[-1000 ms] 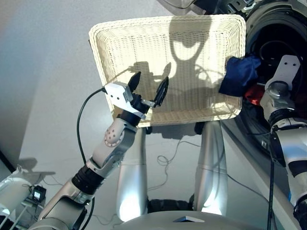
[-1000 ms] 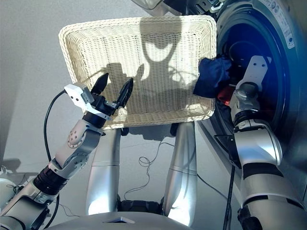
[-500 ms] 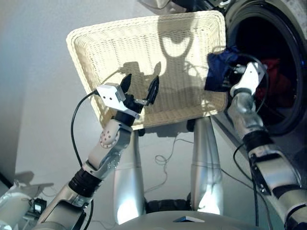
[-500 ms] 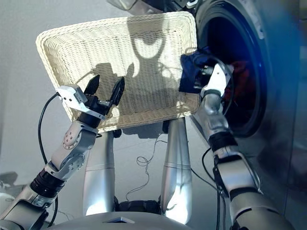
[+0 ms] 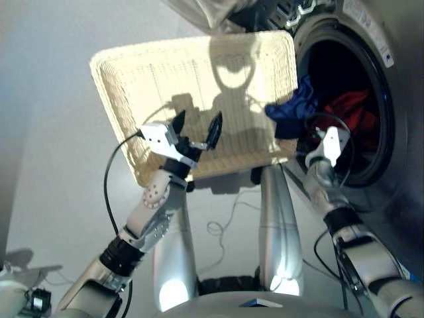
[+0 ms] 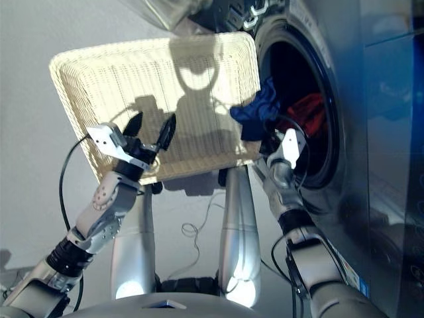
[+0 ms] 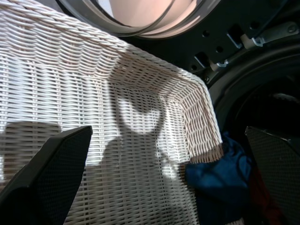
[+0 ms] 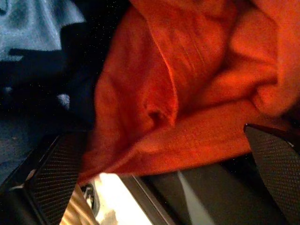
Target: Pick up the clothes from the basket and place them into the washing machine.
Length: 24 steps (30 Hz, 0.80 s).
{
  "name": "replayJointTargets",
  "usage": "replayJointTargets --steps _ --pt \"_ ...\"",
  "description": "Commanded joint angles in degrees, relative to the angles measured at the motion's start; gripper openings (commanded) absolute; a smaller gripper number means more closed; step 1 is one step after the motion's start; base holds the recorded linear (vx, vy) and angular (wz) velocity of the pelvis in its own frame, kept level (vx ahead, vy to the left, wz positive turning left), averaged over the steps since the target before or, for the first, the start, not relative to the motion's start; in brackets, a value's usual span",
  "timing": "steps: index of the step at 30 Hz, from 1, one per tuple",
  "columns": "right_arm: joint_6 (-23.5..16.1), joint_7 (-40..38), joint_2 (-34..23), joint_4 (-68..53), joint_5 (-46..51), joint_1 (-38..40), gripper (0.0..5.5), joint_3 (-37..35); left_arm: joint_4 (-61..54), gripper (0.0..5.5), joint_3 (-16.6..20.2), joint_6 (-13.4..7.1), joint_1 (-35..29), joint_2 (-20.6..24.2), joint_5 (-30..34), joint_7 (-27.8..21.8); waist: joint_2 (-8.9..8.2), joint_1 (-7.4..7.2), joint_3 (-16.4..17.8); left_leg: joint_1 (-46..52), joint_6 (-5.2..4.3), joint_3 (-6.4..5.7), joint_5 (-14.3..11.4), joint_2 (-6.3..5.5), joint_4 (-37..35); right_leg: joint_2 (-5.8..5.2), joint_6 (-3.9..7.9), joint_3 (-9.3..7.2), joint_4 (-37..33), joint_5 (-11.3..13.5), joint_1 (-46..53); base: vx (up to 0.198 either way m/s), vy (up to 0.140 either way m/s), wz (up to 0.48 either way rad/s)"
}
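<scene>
We see our left pincer (image 5: 197,126) up over the near part of the basket (image 5: 126,86). Its two black fingers (image 5: 215,127) stand wide apart and there is nothing between them. It is not touching the wicker that we can see.

The basket is cream-white and woven, and looks bare. It sits just beside the washing machine (image 5: 371,79), to the right of our left pincer. The round hole of the machine is open and dark inside.

The navy blue garment (image 5: 291,114) lies past our left pincer and to its right. It hangs over the basket's corner rim and reaches into the mouth of the machine. In the left wrist view we see it bunched up right by the rim (image 7: 213,154), partly off the basket.

The coral-red garment (image 5: 350,112) is inside the drum, deeper in than the blue one. Our right pincer (image 8: 154,183) is at the mouth of the machine, just below the blue garment. From the right wrist view the red cloth (image 8: 187,93) fills the space just ahead of this pincer. Its fingers (image 8: 54,173) stand wide apart. The cloth looks close, but we cannot tell if it touches the fingers. A dark cloth (image 8: 42,93) sits beside the red one; it may be the black garment, but it is too dim to be sure.
</scene>
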Motion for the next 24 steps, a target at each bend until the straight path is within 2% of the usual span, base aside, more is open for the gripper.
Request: replayJointTargets --steps 1,4,7,10,16,18,19,23,24 --pt "-2.07 3.64 -0.80 -8.58 -6.30 1.92 5.50 4.58 -4.68 5.50 0.58 -2.52 0.12 -0.35 1.05 -1.52 1.48 1.44 -0.46 0.20 -0.81 1.28 2.78 0.48 -2.57 -0.87 3.63 -0.09 -5.85 2.22 3.78 0.000 0.000 0.000" --pt "-4.19 8.30 -1.36 -12.11 -8.24 5.35 5.50 7.18 -1.08 5.50 0.67 -3.42 0.04 -1.91 1.03 -3.05 1.82 1.61 -0.46 4.25 -0.81 1.57 4.44 0.12 -6.85 -1.32 4.14 -0.94 -9.56 3.43 8.12 0.000 0.000 0.000" --pt "-4.73 11.46 -0.93 -11.84 -9.36 9.29 5.50 7.47 5.22 5.50 1.75 -3.21 1.15 -2.77 1.62 -5.20 1.98 1.45 -0.46 11.54 -0.90 2.07 6.00 -0.42 -12.47 -1.77 4.94 -1.83 -14.77 5.19 15.27 0.081 0.001 -0.026" --pt "-4.48 16.02 -2.53 -10.34 -13.25 12.27 5.50 9.62 13.55 5.50 3.71 -2.76 3.00 -4.57 2.26 -7.47 2.08 1.38 -0.46 20.50 -1.12 2.31 7.61 -1.46 -18.50 -2.06 5.88 -2.92 -20.57 7.05 24.16 0.133 0.008 0.021" --pt "-3.81 21.98 -1.99 -0.85 -15.15 17.25 5.50 8.70 33.07 5.50 7.32 -3.05 3.85 -8.30 8.98 -11.07 2.18 1.85 -0.46 38.83 -1.42 2.79 10.10 -2.48 -30.32 -2.54 7.60 -4.93 -31.32 10.12 42.18 0.158 0.006 -0.005" --pt "-3.36 23.13 -1.17 2.29 -16.34 19.93 5.50 7.24 39.42 5.50 9.28 -3.50 4.44 -8.98 11.21 -12.14 2.13 2.18 -2.62 44.29 -1.75 2.93 10.72 -2.43 -33.26 -2.65 7.97 -5.59 -34.28 10.50 47.60 0.154 0.014 -0.028" --pt "-3.37 23.13 -1.17 2.29 -16.34 19.94 5.50 7.24 39.45 5.50 9.27 -3.53 4.44 -8.99 11.21 -12.15 2.14 2.18 -2.52 44.46 -1.76 2.92 10.74 -2.43 -33.34 -2.65 7.97 -5.61 -34.36 10.51 47.77 0.089 0.007 -0.024" --pt "-2.74 24.58 0.14 2.91 -17.03 24.32 5.50 5.66 47.18 5.50 11.92 -3.42 6.03 -9.53 14.05 -12.22 1.58 2.16 -7.17 49.51 -2.22 3.28 11.65 -1.81 -36.78 -2.78 8.31 -6.21 -37.84 11.03 52.94 0.104 -0.002 0.061" --pt "-2.38 25.84 0.99 3.68 -17.19 25.94 5.50 5.43 49.66 5.50 13.00 -3.51 7.20 -9.64 14.83 -12.63 1.30 1.99 -9.44 51.77 -2.39 3.49 12.15 -1.68 -38.82 -2.80 8.47 -6.50 -39.10 11.35 54.74 0.087 0.001 0.001"
